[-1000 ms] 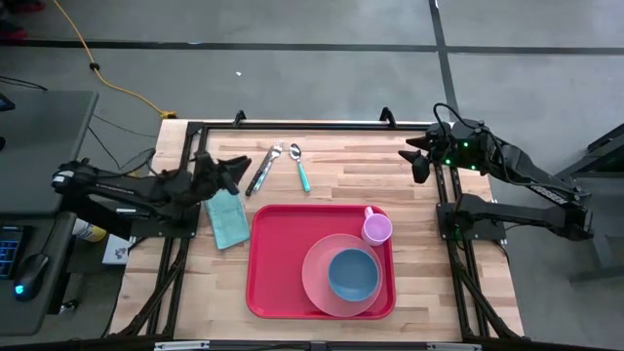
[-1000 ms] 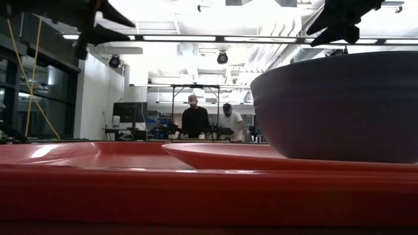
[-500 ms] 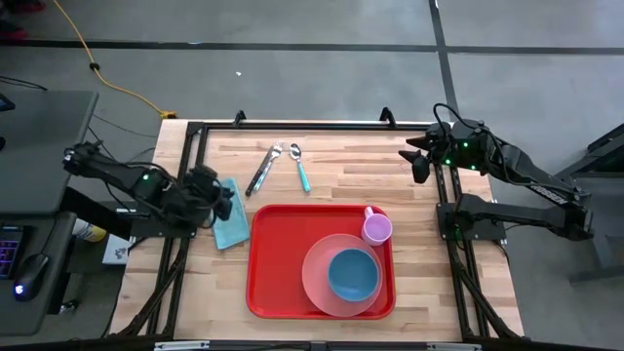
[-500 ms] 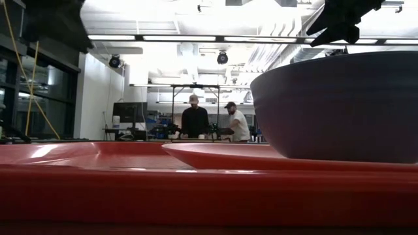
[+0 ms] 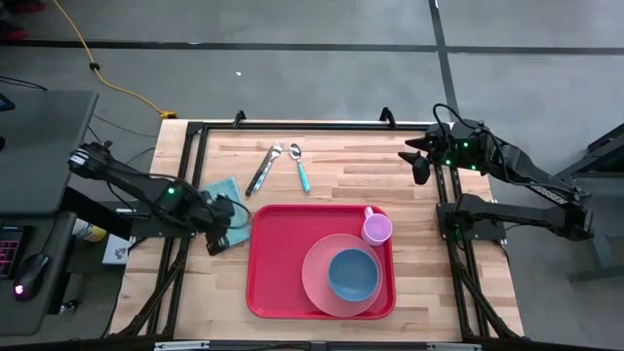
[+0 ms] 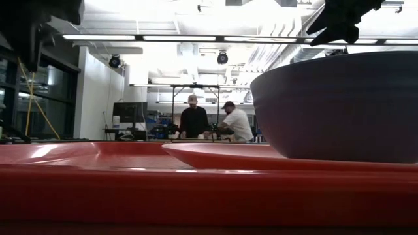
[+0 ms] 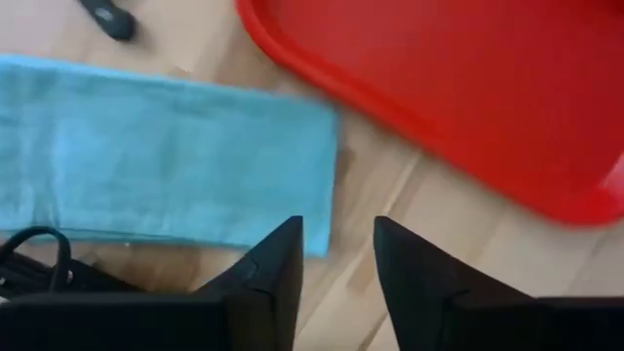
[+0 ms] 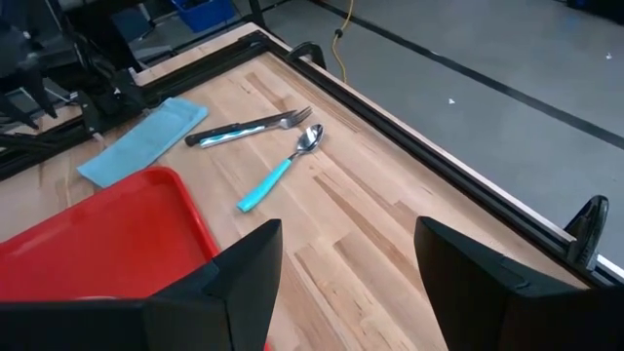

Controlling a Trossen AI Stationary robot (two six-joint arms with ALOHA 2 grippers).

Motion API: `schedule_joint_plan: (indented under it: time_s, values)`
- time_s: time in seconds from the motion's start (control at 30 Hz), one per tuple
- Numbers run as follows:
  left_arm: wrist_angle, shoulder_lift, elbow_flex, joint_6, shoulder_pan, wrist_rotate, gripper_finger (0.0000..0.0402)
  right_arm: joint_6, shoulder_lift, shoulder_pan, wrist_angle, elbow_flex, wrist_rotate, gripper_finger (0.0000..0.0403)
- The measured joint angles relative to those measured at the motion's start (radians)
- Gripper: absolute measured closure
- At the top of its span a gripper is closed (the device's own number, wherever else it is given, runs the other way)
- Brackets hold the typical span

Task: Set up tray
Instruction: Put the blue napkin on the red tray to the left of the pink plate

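Observation:
The red tray [image 5: 278, 258] lies at the table's middle near side and carries a pink plate [image 5: 314, 283], a blue bowl [image 5: 353, 275] and a pink cup [image 5: 377, 229]. A light-blue folded cloth [image 7: 166, 156] lies flat on the wood just left of the tray. My left gripper [image 7: 338, 239] points down over the cloth's near end [image 5: 230, 240], beside the tray's left rim [image 7: 409, 136]. Its fingers are open with bare wood between them. My right gripper [image 8: 346, 244] hangs open above the far right of the table [image 5: 417, 161].
A fork and knife [image 5: 263, 168] and a teal-handled spoon [image 5: 300, 171] lie on the wood beyond the tray. Black frame rails [image 5: 185, 185] run along the table's left, right and far edges. People stand at benches in the room behind [image 6: 215, 121].
My left gripper has swung from the cloth's far end toward the table's near edge and has tipped from nearly level to pointing down over the cloth's near end. The cloth and the tray have stayed where they were.

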Motion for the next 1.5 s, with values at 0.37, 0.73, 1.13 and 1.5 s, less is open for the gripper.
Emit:
schedule_joint_plan:
  time_s: [0.37,0.73,1.13,1.5]
  values:
    - [0.004,0.158,0.0,0.22,-0.072,0.031,0.0177,-0.015,0.0,0.0,-0.005,0.0,-0.032,0.019]
    - [0.065,0.267,0.0,0.167,-0.204,-0.084,0.0158,-0.038,0.0,0.0,-0.008,0.0,-0.032,0.019]
    - [0.11,0.463,-0.001,0.019,-0.256,-0.14,0.0158,-0.044,0.0,0.0,-0.008,0.0,-0.034,0.019]
    - [0.146,0.579,-0.001,-0.033,-0.255,-0.14,0.0158,-0.045,0.0,0.0,-0.007,0.0,-0.039,0.019]
